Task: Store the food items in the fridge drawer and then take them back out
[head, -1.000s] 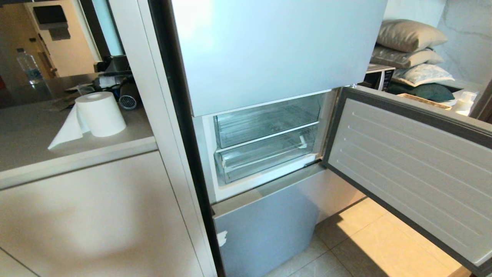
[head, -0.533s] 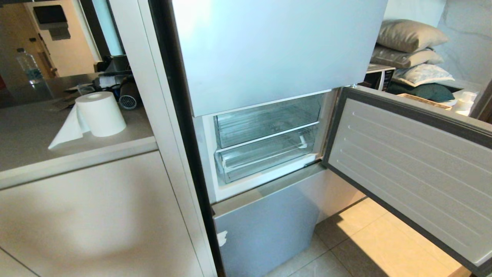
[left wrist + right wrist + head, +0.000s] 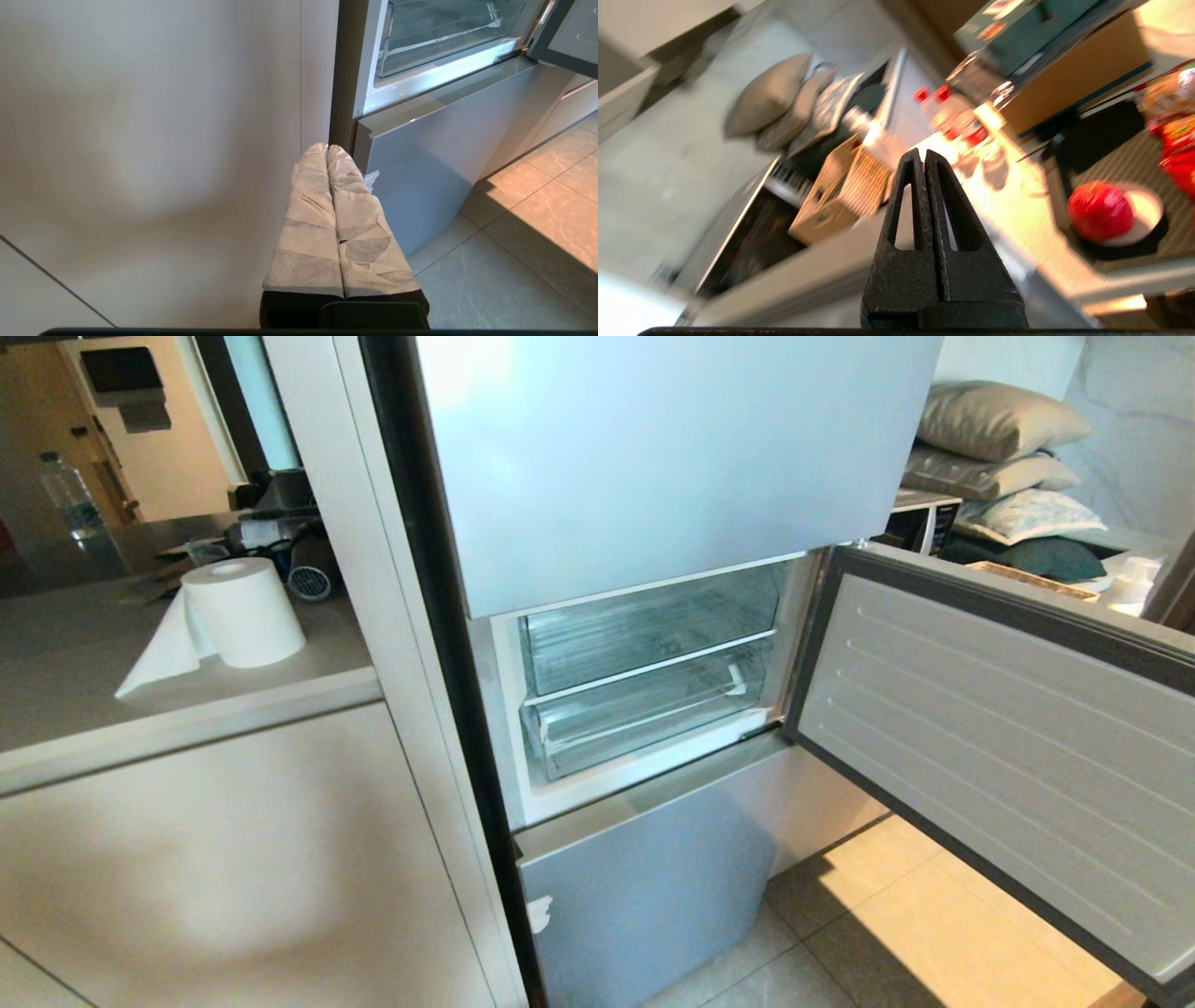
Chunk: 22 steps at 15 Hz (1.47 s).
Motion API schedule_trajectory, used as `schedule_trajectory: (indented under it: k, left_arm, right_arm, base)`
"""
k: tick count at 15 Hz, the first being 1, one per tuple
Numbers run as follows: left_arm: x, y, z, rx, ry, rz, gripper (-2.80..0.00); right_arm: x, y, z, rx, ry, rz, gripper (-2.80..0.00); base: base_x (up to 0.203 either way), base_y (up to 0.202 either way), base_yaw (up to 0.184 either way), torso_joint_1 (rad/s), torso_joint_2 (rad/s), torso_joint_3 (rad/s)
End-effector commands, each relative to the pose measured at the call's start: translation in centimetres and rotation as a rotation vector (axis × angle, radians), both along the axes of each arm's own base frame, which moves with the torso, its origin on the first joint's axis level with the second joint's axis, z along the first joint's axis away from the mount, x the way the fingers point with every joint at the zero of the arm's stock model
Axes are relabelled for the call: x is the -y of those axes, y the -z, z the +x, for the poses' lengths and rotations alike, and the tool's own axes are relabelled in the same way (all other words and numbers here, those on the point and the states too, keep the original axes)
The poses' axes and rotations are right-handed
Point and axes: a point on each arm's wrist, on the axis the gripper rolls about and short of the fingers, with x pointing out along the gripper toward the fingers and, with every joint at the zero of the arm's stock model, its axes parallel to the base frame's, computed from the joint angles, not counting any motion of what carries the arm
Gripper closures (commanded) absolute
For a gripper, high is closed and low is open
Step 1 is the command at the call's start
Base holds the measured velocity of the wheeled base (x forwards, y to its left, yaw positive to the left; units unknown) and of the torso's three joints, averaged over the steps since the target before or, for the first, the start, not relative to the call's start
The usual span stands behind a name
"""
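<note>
Two end effectors, both pressed together and holding nothing: the left end effector points low at the cabinet beside the fridge, the right end effector aims toward the counter by the red-capped bottles, while the fridge drawer sits pushed in.

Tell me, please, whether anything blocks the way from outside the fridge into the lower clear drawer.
The fridge door is swung wide open, so the compartment is exposed. The fridge drawer itself sits pushed in beneath the upper bin, leaving its top covered; it must be pulled out first.
</note>
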Motion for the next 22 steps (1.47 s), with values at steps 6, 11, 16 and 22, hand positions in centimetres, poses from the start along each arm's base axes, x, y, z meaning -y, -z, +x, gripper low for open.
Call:
schedule_trajectory:
  k: [6, 11, 16, 22]
  left_arm:
    - [0.0, 0.0, 0.0, -0.001, 0.000, 0.000, 0.00]
    - [0.0, 0.0, 0.0, -0.002, -0.001, 0.000, 0.00]
    - [0.0, 0.0, 0.0, -0.001, -0.001, -0.001, 0.00]
    - [0.0, 0.0, 0.0, -0.001, -0.001, 0.000, 0.00]
  right_arm:
    - [8.5, 5.1, 2.8, -0.028, -0.093, 0.278, 0.00]
    - [13.0, 7.3, 4.5, 0.031, -0.236, 0.447, 0.00]
    - [15.8, 8.3, 5.9, 0.087, -0.370, 0.544, 0.00]
    - [12.0, 7.5, 4.9, 0.082, -0.589, 0.661, 0.00]
  base:
    - [0.000, 0.000, 0.000, 0.000, 0.00, 0.000]
    - [0.000, 0.000, 0.000, 0.000, 0.00, 0.000]
    - [0.000, 0.000, 0.000, 0.000, 0.00, 0.000]
    - [0.000, 0.000, 0.000, 0.000, 0.00, 0.000]
